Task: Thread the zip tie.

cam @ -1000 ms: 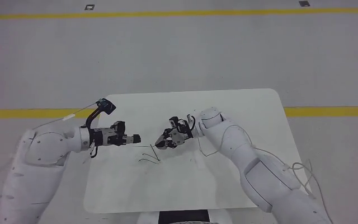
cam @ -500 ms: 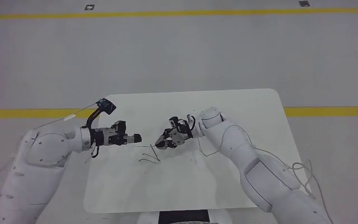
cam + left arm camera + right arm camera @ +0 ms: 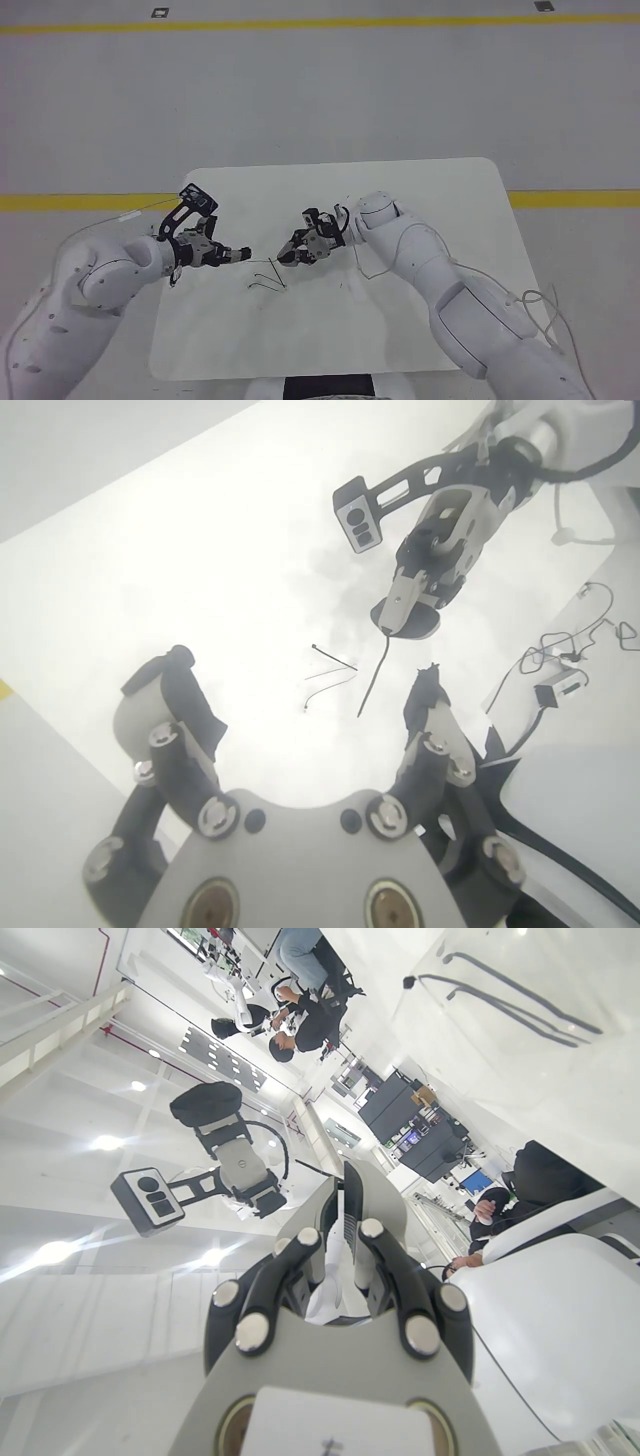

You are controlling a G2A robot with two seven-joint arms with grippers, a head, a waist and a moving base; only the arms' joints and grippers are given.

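Observation:
My right gripper (image 3: pixel 395 627) is shut on one end of a thin black zip tie (image 3: pixel 372 675), which sticks out sideways toward my left gripper. Its fingers (image 3: pixel 350 1198) are pressed together in the right wrist view. A few loose black zip ties (image 3: pixel 330 670) lie crossed on the table below, also visible in the top view (image 3: pixel 268 280) and the right wrist view (image 3: pixel 500 993). My left gripper (image 3: pixel 240 255) hovers just left of them, facing the right gripper (image 3: pixel 288 258). It is open with nothing between its fingers (image 3: pixel 175 685).
A thin pale cable (image 3: pixel 365 270) loops on the table beside the right arm. Off the table's edge, dark cables and a small box (image 3: pixel 557 685) lie on the floor. The table's left edge (image 3: pixel 165 300) runs close under the left arm.
The left wrist has rolled, swinging its camera bracket to the right, and the arm has drawn closer to the table. The right gripper holds still with the zip tie.

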